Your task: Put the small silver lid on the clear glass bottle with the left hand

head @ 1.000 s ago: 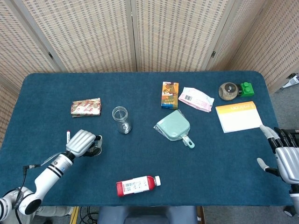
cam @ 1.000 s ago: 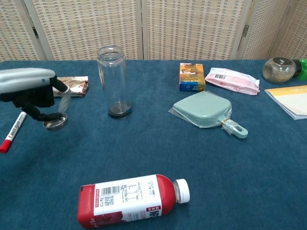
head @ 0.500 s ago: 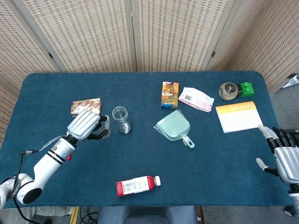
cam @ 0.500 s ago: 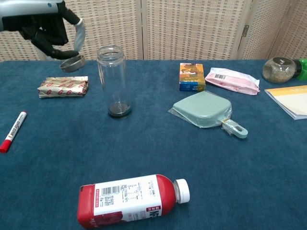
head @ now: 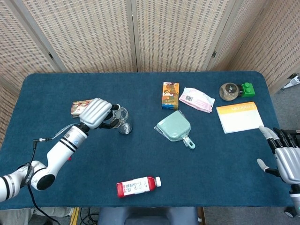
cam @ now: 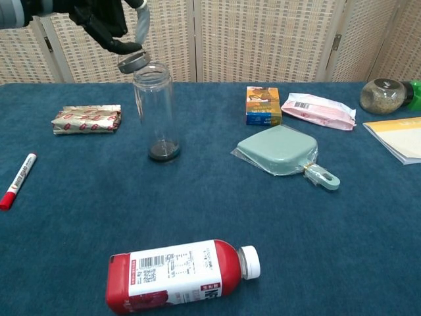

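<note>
The clear glass bottle [cam: 155, 112] stands upright and uncapped on the blue table, also seen from above as the bottle [head: 123, 123]. My left hand [cam: 105, 20] pinches the small silver lid [cam: 133, 60] just above and left of the bottle's mouth, the lid tilted and apart from the rim. From the head view the left hand [head: 96, 114] partly covers the bottle. My right hand [head: 287, 154] hangs open at the table's right edge, holding nothing.
A foil-wrapped packet [cam: 87, 119] and a red marker [cam: 18, 180] lie left of the bottle. A red bottle [cam: 181, 274] lies on its side near the front. A green dustpan [cam: 280, 151], snack box [cam: 263, 105], pink packet [cam: 318, 109], jar [cam: 381, 96] and notebook [cam: 399, 138] sit to the right.
My left hand has carried the lid up from the table near the marker, then rightward, to just above the bottle's mouth. The right hand has stayed put.
</note>
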{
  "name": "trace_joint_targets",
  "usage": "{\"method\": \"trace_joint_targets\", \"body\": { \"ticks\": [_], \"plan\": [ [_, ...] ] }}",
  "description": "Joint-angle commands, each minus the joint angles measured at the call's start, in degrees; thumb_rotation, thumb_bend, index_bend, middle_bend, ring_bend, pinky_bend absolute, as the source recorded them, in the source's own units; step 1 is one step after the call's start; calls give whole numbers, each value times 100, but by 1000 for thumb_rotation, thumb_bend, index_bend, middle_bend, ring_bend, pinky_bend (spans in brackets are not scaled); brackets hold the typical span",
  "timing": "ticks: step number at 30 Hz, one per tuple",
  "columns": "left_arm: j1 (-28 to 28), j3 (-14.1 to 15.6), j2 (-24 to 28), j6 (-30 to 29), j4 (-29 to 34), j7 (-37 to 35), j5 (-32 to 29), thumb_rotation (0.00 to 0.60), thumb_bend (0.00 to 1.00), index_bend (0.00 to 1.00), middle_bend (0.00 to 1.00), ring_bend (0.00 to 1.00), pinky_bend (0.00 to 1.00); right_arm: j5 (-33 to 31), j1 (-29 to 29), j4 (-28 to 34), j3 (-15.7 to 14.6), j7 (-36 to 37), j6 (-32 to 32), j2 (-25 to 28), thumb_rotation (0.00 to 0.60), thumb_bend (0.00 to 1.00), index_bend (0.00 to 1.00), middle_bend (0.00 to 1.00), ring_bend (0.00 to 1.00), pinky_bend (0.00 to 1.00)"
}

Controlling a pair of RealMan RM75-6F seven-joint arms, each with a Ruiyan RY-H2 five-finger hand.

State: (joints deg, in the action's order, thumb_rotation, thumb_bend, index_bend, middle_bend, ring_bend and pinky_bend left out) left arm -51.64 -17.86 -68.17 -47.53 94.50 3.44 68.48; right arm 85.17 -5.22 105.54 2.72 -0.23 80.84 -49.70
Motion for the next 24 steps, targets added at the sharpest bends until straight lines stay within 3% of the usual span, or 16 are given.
{"method": "trace_joint_targets", "body": {
  "ticks": [1,24],
  "plan": [
    [-171,-48,-172,86,-211,126,-189,600,442,620,1000,1000,1000,-10,-1,-4,-2,2,-11,6,600,237,5,121,34,65],
    [-671,78,-735,197,-1160,787,-929,600,442,622,1000,1000,1000,-61,41,-132,-33,135,-26,13,600,237,5,121,35,65]
  ]
}}
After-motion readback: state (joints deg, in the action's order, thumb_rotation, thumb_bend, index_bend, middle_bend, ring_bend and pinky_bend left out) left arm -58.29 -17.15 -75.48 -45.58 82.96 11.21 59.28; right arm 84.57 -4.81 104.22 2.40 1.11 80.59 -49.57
